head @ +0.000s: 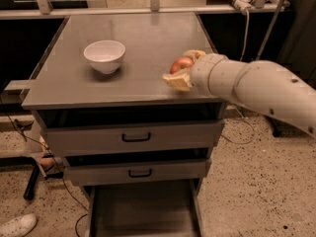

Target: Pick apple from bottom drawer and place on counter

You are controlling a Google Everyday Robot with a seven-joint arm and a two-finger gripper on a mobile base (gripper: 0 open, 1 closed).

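The red apple point(181, 64) with orange-yellow patches sits between the two tan fingers point(177, 80) of my gripper point(181, 68), which is shut on it. The gripper holds the apple just over the right part of the grey counter point(138, 43), near its front edge. My white arm point(256, 88) reaches in from the right. The bottom drawer point(143, 209) stands pulled open below, its flat grey floor bare.
A white bowl point(104, 56) stands on the counter's left part. Two shallower grey drawers with black handles point(136, 138) are slightly pulled out above the bottom drawer. A shoe point(17, 225) shows at the lower left on the speckled floor. Cables hang at the back right.
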